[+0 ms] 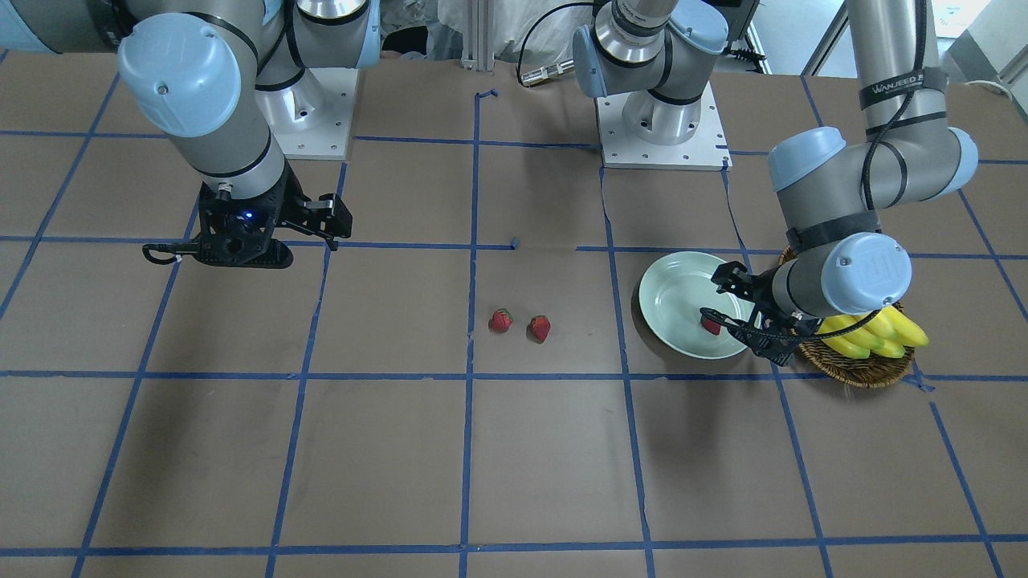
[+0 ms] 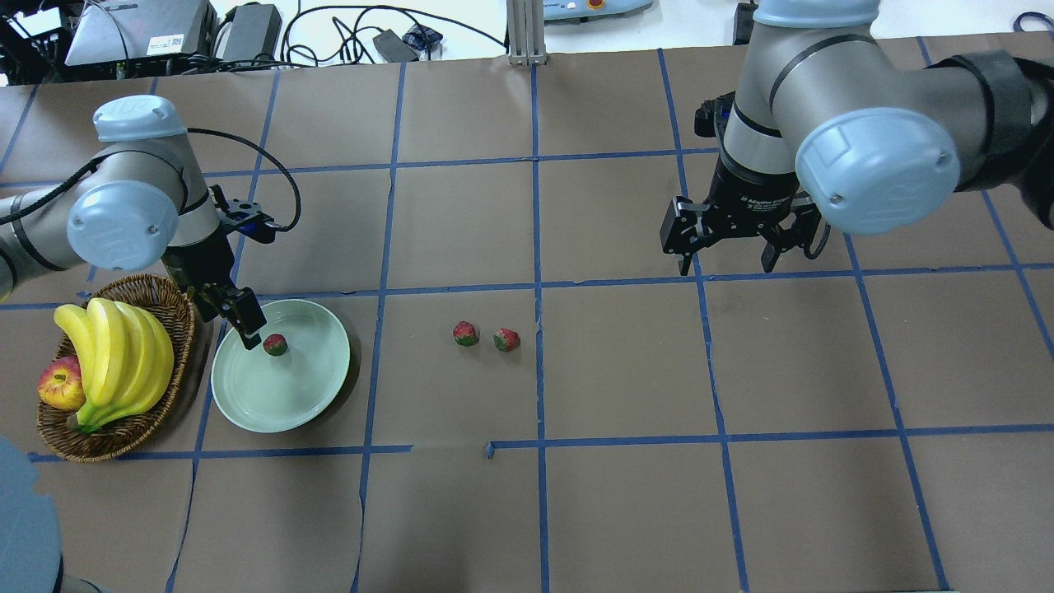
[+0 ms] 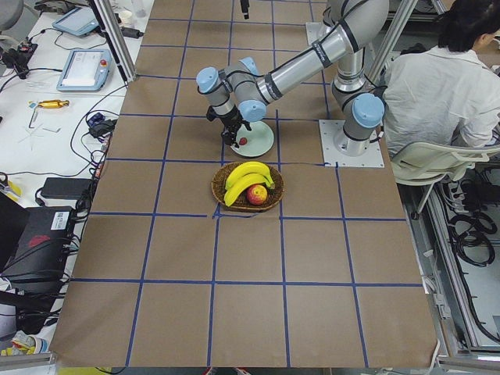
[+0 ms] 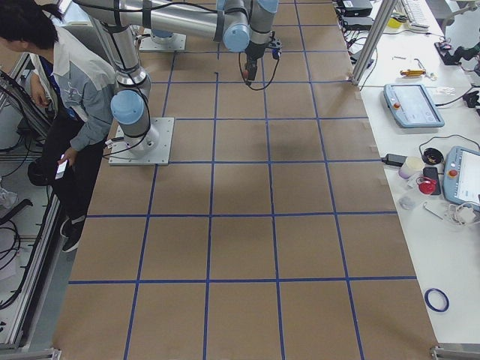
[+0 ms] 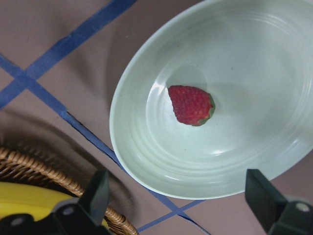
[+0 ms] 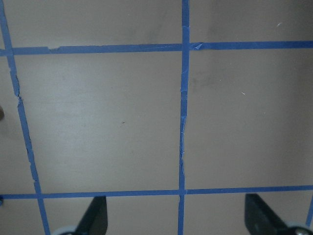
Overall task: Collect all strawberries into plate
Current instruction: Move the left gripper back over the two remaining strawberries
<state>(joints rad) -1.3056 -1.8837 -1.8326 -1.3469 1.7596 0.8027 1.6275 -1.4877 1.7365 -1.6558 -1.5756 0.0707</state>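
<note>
**Strawberries.** One strawberry (image 5: 191, 105) lies on its side in the plate (image 2: 280, 412), off centre, with its cap toward the right of the left wrist view and its tip toward the upper left. Nothing is touching it. The other two strawberries (image 2: 465, 333) (image 2: 506, 338) sit just beside each other on the table (image 2: 626, 494), well apart from the plate and not yet collected.

**Grippers.** The left gripper (image 5: 177, 188) hangs over the plate's basket-side rim with its jaws spread wide and nothing between them. The right gripper (image 2: 726, 262) hovers over bare table, also spread wide and empty.

**Key relation.** In the overhead view the pair lies to the right of the plate, roughly level with it and about midway between the two grippers. The left gripper looks slightly nearer, a judgement only, and the plate is on its side. The nearer berry of the pair would be reached first by a sideways move toward the robot's right. The long axes of these two are too small to call.

**Other items.** A wicker basket (image 2: 123, 441) holding bananas (image 2: 115, 346) and an apple (image 2: 59, 385) stands just beside the plate, so the left arm's approach is crowded on that side.

**Writing.** A black strap (image 1: 891, 84) on the left arm reads "WANJEED". There is white print on the right wrist, too small to read with confidence.
</note>
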